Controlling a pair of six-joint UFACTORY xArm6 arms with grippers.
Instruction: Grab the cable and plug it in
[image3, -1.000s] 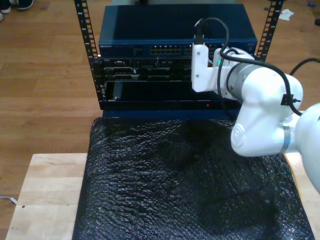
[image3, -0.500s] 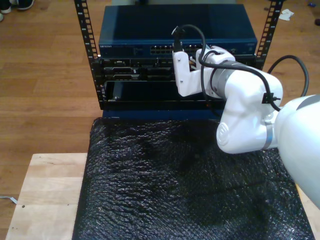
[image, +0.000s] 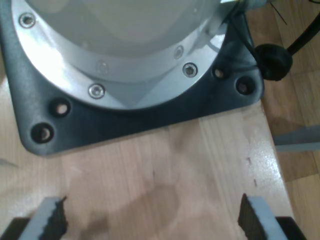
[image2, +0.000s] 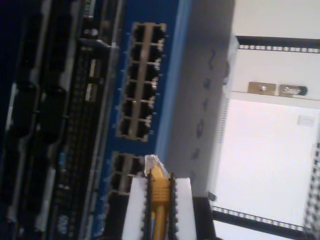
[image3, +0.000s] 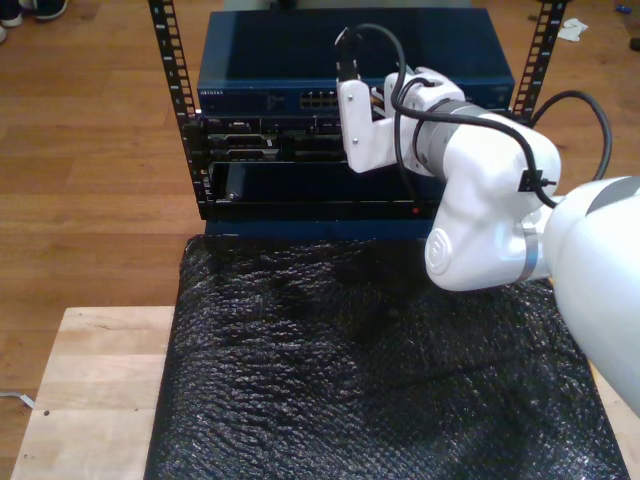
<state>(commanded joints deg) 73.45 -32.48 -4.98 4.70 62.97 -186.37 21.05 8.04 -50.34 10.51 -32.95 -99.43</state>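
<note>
Second gripper: my second gripper (image2: 159, 207) pinches the cable (image2: 159, 200) between its pads, clear plug (image2: 153, 165) leading so you can drive it straight in.
Cable position: plug tip sits just short of the network switch (image2: 150, 80), near a lower block of ports (image2: 122, 172); not yet seated, in my judgement.
First gripper: my first gripper (image: 150, 217) hangs spread wide over bare wood (image: 190, 165), holding nothing.
Surface: black bubble wrap (image3: 350, 370) covers the wooden table (image3: 90, 370).
Room: rack (image3: 180, 90) stands on plank flooring (image3: 90, 150).
</note>
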